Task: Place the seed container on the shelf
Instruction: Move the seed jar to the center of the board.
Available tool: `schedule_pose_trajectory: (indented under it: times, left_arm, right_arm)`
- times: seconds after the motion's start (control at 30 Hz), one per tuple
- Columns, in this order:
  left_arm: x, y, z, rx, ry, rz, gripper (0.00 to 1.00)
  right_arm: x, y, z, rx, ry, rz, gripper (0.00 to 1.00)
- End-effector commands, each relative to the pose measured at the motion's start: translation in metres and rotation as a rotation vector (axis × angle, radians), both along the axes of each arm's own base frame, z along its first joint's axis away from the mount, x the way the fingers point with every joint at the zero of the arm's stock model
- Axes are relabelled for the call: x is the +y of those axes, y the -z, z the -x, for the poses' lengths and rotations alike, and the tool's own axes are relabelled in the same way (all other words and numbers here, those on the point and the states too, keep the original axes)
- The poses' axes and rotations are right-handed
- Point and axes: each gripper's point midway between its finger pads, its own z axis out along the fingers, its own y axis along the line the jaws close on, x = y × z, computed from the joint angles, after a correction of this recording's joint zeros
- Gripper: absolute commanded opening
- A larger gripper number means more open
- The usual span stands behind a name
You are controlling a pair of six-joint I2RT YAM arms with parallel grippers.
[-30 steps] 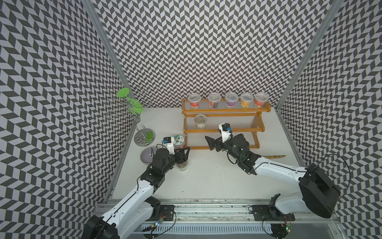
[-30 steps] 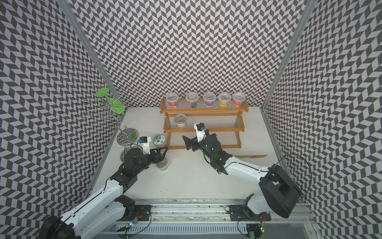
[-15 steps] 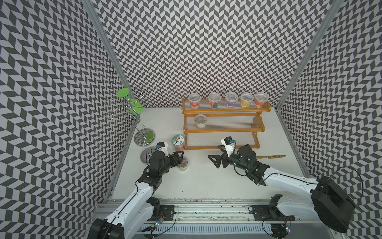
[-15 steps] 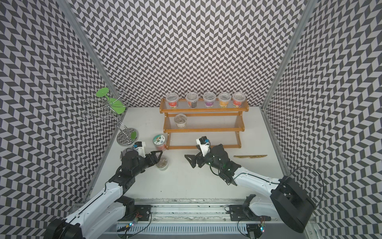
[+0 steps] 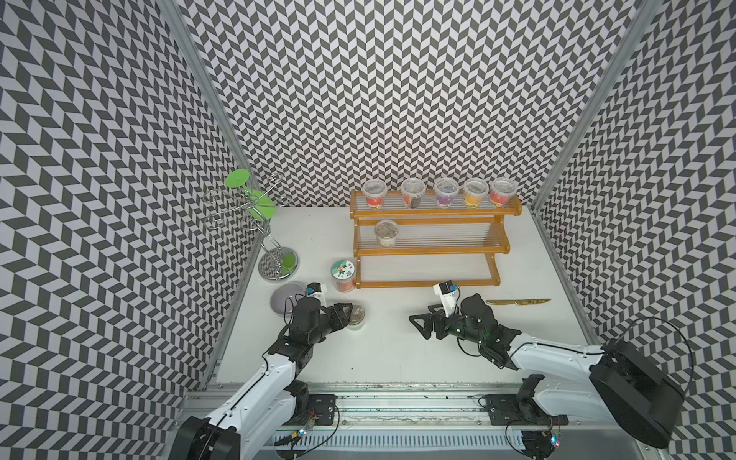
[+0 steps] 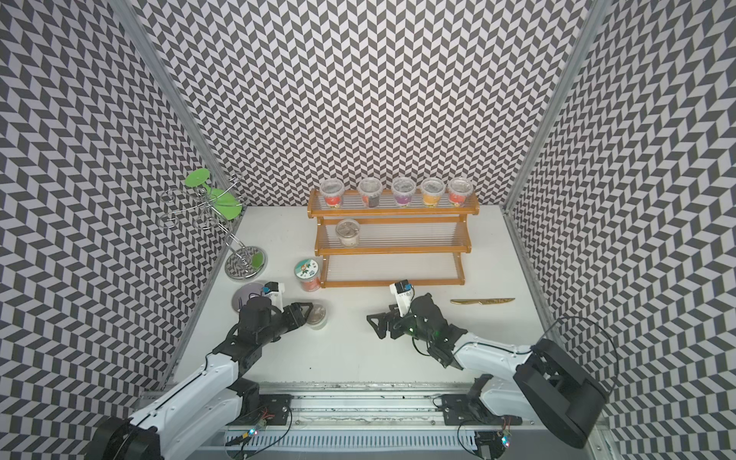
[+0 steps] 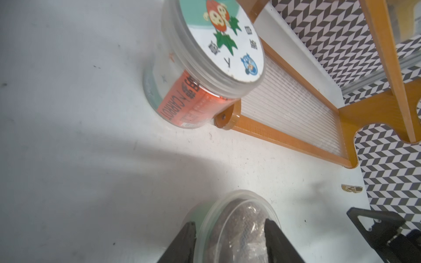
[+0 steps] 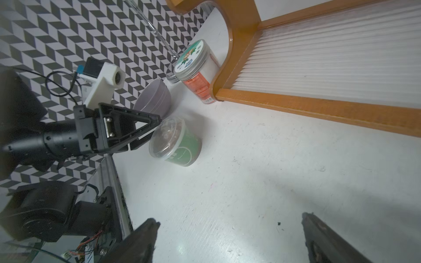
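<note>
**Left arm.** The left gripper point(image 5: 345, 314) is closing on the seed container point(image 5: 357, 314). In the left wrist view, the half-open fingertips are at its clear lid. The container, a clear tub with a green label, stands on the table point(image 5: 398, 358) in the left half, nearer the middle than the left edge. It is in front of the shelf point(image 5: 430, 250) and apart from it.

**Shelf.** This stands toward the back edge. It carries 5 jars point(image 5: 446, 193) on the top tier and 1 jar point(image 5: 386, 233) at the left end of the middle tier.

**Right arm.** The right gripper point(image 5: 419, 327) hovers over bare table near the middle, jaws wide apart and empty.

**Other items.** A carrot jar point(image 5: 343, 275) sits just beside the shelf's front left corner. A grey bowl point(image 5: 283, 302) and a wire stand point(image 5: 275, 263) are by the left edge. A gold knife point(image 5: 517, 302) lies toward the right edge.
</note>
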Motion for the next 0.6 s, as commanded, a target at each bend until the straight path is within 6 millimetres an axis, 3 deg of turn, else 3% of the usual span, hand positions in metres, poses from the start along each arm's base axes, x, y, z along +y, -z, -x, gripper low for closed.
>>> schedule_pose_trajectory:
  times: [0.0, 0.57]
  left_arm:
    - [-0.017, 0.004, 0.005, -0.007, 0.086, -0.028, 0.52]
    - [-0.141, 0.009, 0.017, -0.021, 0.451, -0.103, 0.46]
  right_arm:
    - [-0.008, -0.008, -0.011, -0.03, 0.06, -0.012, 0.99]
    - [-0.055, -0.003, -0.016, -0.01, 0.152, -0.034, 0.99]
